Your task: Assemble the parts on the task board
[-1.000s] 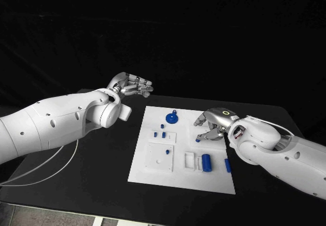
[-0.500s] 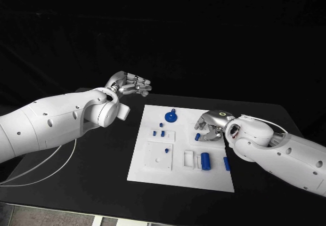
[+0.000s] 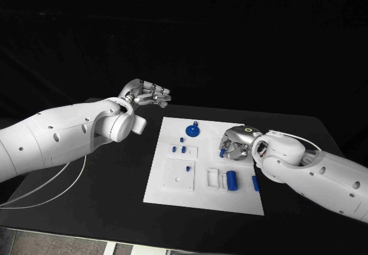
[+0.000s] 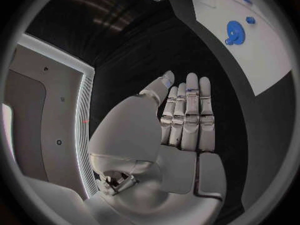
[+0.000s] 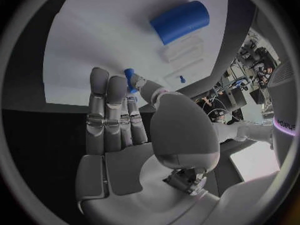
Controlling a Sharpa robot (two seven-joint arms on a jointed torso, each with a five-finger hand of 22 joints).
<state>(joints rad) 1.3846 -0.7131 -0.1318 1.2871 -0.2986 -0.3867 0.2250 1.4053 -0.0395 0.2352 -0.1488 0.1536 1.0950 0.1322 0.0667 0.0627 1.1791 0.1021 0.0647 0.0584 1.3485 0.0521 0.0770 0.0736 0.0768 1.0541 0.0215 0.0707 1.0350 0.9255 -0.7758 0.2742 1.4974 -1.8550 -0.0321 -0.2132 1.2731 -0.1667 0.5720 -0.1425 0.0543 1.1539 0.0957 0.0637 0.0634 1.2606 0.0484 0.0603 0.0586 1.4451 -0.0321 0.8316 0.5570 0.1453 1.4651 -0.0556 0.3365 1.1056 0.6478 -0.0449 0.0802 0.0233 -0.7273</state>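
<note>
Your right hand (image 3: 236, 144) pinches a small blue peg (image 5: 130, 78) (light, stiff, likely slippery) at centre-right of the board (image 3: 173, 199); keep fingertip hold mid-shaft.

Board (image 3: 173, 194): white rectangular plate, flat at the table's middle, with shallow recessed pockets. Gear (image 3: 193, 131): blue, toothed, flat near the board's far edge. Two short blue pegs (image 3: 178, 150) stand in a small square pocket; a further small peg (image 3: 182, 139) lies just beyond it. One small peg (image 3: 189, 169) stands in the larger pocket. Cylinder (image 3: 232, 180): blue, on its side beside a right-hand pocket (lengthwise). Pin (image 3: 256, 183): blue, lying beside the cylinder. Small blue part (image 3: 223, 152) pinched in the right hand (image 3: 236, 142).
</note>
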